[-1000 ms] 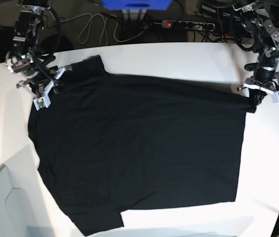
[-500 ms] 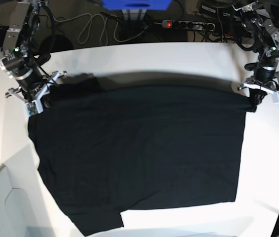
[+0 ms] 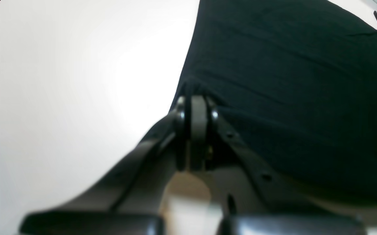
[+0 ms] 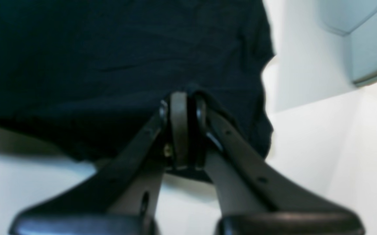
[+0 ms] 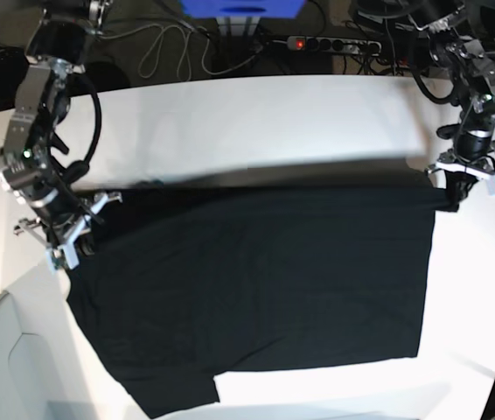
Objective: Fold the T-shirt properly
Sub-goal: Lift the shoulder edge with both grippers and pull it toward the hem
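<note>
Across the white surface [image 5: 256, 114] lies the black T-shirt [image 5: 256, 280] — both wrist views show what base does, closer: left gripper [image 3: 195, 98] and right gripper [image 4: 182, 96] fingers pinching its cloth edge.

We can read no text, label, brand or number anywhere in these views.

T-shirt [image 5: 256, 280] — plain black, no print showing; table [image 5: 256, 114] — white; power strip [image 5: 331, 42] — black.
</note>
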`<state>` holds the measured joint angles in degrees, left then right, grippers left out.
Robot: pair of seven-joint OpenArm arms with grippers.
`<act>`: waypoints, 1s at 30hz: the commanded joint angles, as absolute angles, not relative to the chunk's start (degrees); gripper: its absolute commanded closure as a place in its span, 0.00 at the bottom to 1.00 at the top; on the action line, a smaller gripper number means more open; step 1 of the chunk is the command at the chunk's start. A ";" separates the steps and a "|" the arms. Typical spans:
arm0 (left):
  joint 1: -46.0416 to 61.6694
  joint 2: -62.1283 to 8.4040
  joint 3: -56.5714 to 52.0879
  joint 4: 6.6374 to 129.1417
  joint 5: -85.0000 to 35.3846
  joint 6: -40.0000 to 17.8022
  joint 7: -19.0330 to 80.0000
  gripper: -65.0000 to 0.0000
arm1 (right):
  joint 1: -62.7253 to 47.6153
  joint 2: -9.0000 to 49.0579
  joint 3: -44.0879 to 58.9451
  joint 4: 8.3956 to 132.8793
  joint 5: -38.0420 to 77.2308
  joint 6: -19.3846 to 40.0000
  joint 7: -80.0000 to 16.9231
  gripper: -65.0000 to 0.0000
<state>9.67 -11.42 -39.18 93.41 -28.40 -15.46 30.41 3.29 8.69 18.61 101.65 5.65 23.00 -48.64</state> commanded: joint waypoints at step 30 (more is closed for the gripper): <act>-8.84 -12.88 -37.14 84.70 -23.16 -15.60 34.59 1.00 | 24.40 11.82 16.84 76.09 6.02 26.95 -40.40 1.00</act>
